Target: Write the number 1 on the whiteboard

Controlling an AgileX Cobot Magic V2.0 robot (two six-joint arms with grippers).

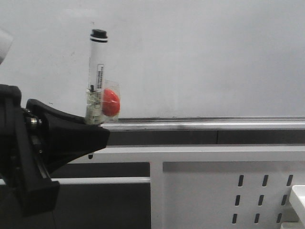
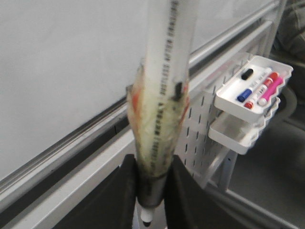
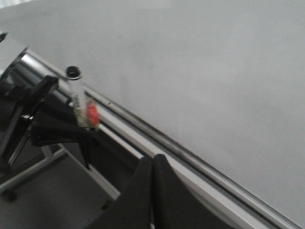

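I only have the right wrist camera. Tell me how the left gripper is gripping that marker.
Observer: In the left wrist view, the left gripper is shut on the lower barrel of the marker, over a wrap of clear tape.
Operator: Report the board around it.
Observer: In the front view, the whiteboard around the marker is bare, with no stroke drawn.
Operator: Name any spare pens.
Observer: In the left wrist view, a white tray on the perforated frame holds several coloured markers, blue and pink among them.
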